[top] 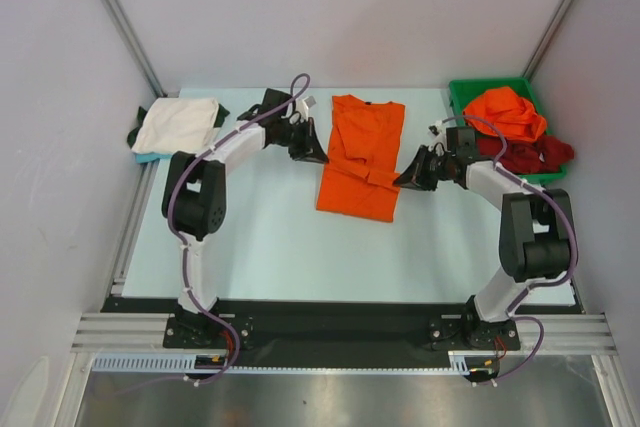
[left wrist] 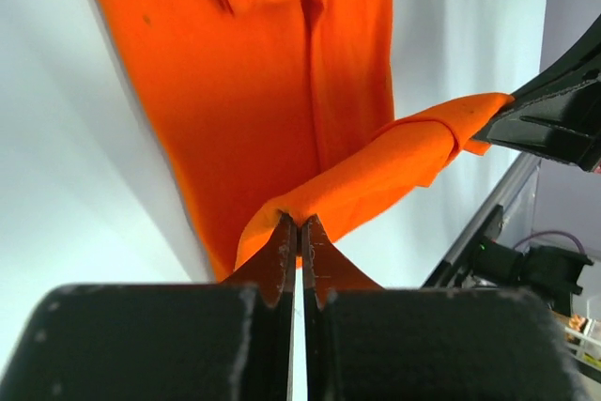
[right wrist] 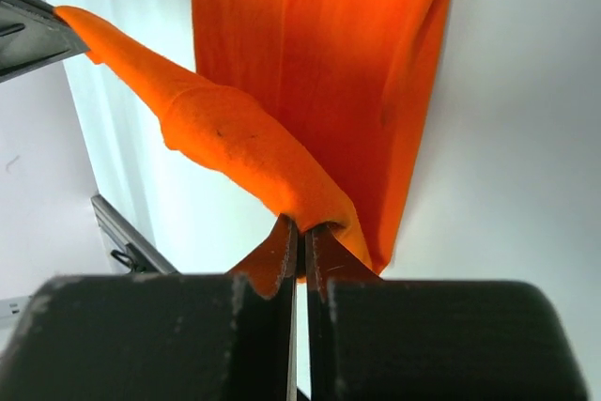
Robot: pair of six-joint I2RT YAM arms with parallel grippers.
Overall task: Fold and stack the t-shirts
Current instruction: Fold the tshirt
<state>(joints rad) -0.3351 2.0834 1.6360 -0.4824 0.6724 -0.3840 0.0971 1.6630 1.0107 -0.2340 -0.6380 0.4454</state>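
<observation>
Two pinches, one fold: left tool (left wrist: 300, 224) and right tool (right wrist: 301, 225) each clamped on a raised edge of the orange shirt (top: 358, 152) lying mid tabletop (top: 270, 237). Move both together, level, cloth taut; lay down flat, no dragging.

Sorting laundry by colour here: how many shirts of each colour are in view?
Orange: 2, the orange shirt on the table and the orange shirt in the green bin
White: 1, the white shirt
Dark red: 1, the dark red shirt
Total: 4
Cloth beneath the white shirt: too hidden to count.
</observation>
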